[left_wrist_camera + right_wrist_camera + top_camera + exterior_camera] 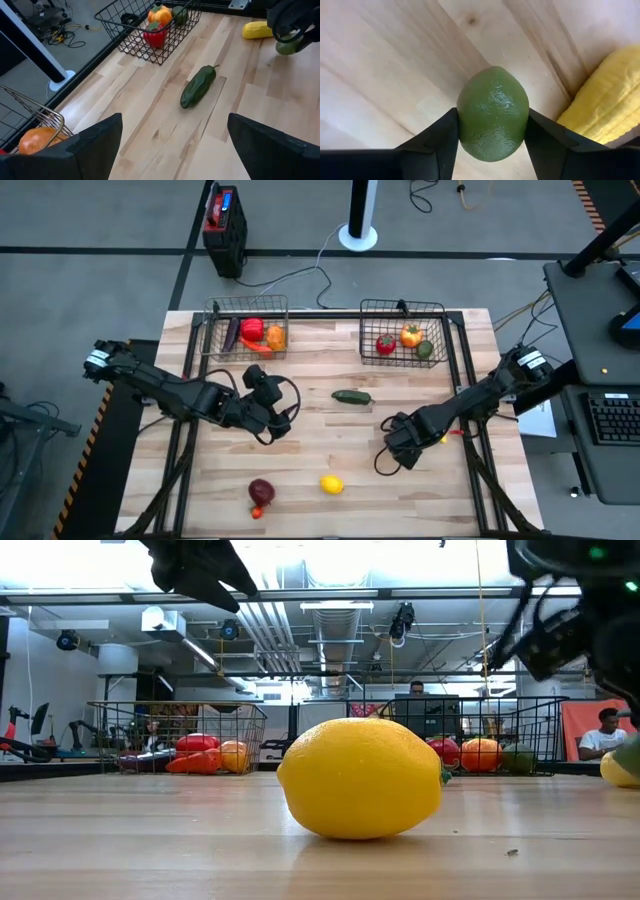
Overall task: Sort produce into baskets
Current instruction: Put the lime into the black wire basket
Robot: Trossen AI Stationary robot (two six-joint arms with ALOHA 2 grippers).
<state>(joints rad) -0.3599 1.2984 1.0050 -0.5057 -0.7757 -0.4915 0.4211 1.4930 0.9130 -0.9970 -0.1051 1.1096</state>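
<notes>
My right gripper (pixel 395 445) is shut on a green lime (pixel 492 114) at the table's right middle, next to a yellow piece (pixel 605 107). My left gripper (pixel 283 418) is open and empty at the table's left middle, fingers toward a dark green pepper (pixel 351 396) that lies on its side on the table. A lemon (pixel 331 484) and a dark red piece (pixel 261 492) lie near the front edge. The left basket (pixel 213 330) holds red, orange and purple pieces. The right basket (pixel 440 330) holds a red, an orange and a green piece. My right gripper pinches the lime's two opposite sides (pixel 462 120) between its two fingers, about its widest part. The fingers come from above, pointing down at the table. Whether the lime rests on the table or hangs just above it, I cannot tell.
Both baskets stand at the table's far edge. The yellow piece (pixel 441 438) lies right beside my right gripper. The lemon (pixel 360 778) fills the middle of the low view. People sit in the room beyond the table (pixel 603 735).
</notes>
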